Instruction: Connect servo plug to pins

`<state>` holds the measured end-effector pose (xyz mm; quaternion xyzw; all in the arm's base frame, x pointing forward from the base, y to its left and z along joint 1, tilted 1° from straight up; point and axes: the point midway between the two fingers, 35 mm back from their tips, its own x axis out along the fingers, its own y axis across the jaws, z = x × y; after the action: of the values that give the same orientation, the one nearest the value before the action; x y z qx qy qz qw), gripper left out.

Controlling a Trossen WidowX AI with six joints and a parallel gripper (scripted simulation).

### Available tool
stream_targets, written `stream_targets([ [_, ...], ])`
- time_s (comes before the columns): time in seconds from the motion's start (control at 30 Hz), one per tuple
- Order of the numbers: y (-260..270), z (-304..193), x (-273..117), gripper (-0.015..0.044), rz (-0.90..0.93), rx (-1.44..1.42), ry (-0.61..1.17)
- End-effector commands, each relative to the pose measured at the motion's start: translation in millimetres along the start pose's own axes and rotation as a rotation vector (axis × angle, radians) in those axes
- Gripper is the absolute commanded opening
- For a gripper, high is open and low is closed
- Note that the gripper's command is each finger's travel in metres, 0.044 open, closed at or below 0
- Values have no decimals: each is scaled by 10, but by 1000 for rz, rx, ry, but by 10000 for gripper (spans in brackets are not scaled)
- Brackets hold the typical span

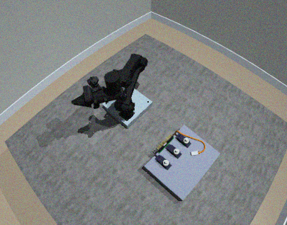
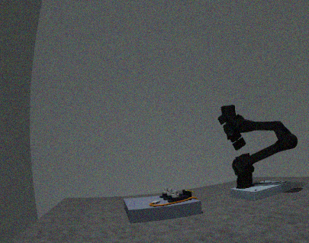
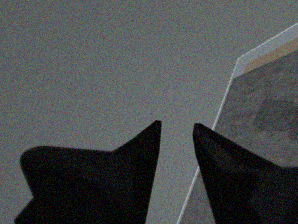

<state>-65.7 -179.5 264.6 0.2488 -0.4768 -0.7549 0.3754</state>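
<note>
The small white plug (image 1: 194, 153) (image 2: 156, 202) lies on top of the pale block (image 1: 184, 177) (image 2: 164, 214). Its orange lead (image 1: 204, 144) (image 2: 168, 204) curves from the block's upper corner in the top view. The pin row (image 1: 164, 143) is a thin yellowish strip along the block's upper-left edge; single pins, band colours and the dot are too small to tell. My gripper (image 1: 74, 102) (image 2: 239, 145) (image 3: 176, 127) is raised in the air, far from the plug. Its fingertips stand a small gap apart with nothing between them.
Three dark servo bodies with white round tops, such as the middle one (image 1: 174, 151), sit on the block beside the pin row. The arm stands on a pale base plate (image 1: 143, 102) (image 2: 255, 195). Walls (image 1: 64, 42) rise behind the grey floor area.
</note>
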Motion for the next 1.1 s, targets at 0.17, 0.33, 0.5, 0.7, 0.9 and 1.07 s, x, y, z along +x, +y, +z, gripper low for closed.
stream_targets([
  [0.17, 296, -368, -80, 115, 117, -110, 205],
  [0.33, 451, -587, -171, 115, 193, -172, 318],
  [0.5, 596, -796, -295, 115, 278, -237, 424],
  [0.7, 761, -1032, -485, 115, 389, -311, 545],
  [0.9, 913, -1248, -724, 115, 512, -378, 660],
  [1.07, 1027, -1404, -948, 115, 622, -432, 747],
])
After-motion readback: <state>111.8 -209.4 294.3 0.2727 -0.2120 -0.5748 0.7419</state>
